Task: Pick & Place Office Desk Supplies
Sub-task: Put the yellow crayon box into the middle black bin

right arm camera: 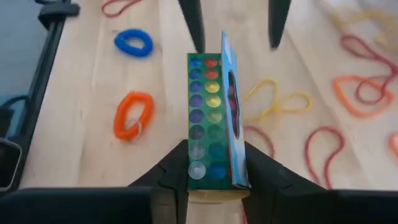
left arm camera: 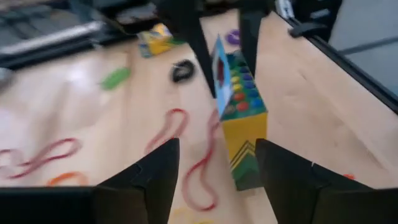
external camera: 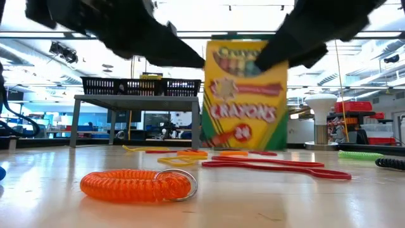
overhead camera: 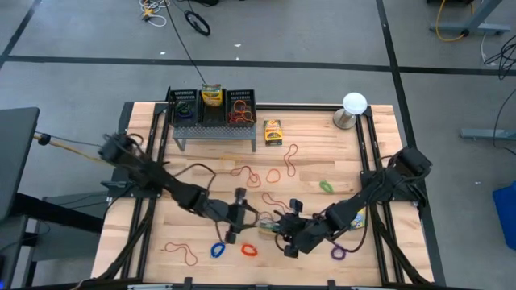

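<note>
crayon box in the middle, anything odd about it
The yellow-and-green cardboard crayon box has its lid flap standing open, so the crayon tips are exposed. The right gripper clamps it; the left gripper is open beside it.

Readable text sits only on the crayon box (external camera: 245, 95), seen face-on in the low view. "Crayola" runs along the box's top edge, partly cut by the dark arm above it. "CRAYONS" in big red letters crosses the yellow front. A small red banner above that word carries print too small to read. "24" stands in a round mark below "CRAYONS". The box stands between the jaws of the right gripper (right arm camera: 211, 168), which are closed on its sides. The other views give no legible lettering.
</note>
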Available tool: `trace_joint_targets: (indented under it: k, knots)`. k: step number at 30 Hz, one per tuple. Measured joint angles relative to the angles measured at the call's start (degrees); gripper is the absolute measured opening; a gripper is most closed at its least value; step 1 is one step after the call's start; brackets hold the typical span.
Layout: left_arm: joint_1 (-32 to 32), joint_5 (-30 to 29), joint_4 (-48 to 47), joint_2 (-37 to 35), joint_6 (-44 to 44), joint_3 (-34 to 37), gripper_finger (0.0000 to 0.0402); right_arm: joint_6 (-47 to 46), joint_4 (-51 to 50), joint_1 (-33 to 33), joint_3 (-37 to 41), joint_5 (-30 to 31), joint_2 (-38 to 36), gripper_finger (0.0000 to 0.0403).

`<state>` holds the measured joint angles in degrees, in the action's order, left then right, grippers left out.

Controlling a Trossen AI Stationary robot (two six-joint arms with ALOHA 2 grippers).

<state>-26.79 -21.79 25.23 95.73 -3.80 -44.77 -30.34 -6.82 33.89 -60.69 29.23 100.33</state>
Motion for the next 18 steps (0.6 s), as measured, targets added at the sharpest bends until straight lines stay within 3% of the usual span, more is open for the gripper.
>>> trace_joint_targets:
  k: [4,8,13,18]
  knots:
    - [-0.6,-4.3,3.2,-7.9,2.3,9.4,0.0208,4.3,-0.5,-2.1,-2.7,-1.4,0.0,0.0105]
    - [-0.6,-7.0,13.7,-16.8,5.4,22.8,0.0172,9.5,-0.4,-6.2,-5.1,-4.7,0.0,0.0106]
    - [-0.5,-14.5,22.3,-29.5,4.7,36.7,0.0123,16.9,1.4,-15.3,-8.5,-12.1,0.9,0.0107]
    - [-0.5,-21.7,23.0,-42.1,1.9,44.4,0.0092,23.6,4.3,-23.9,-10.5,-20.1,3.5,0.0107]
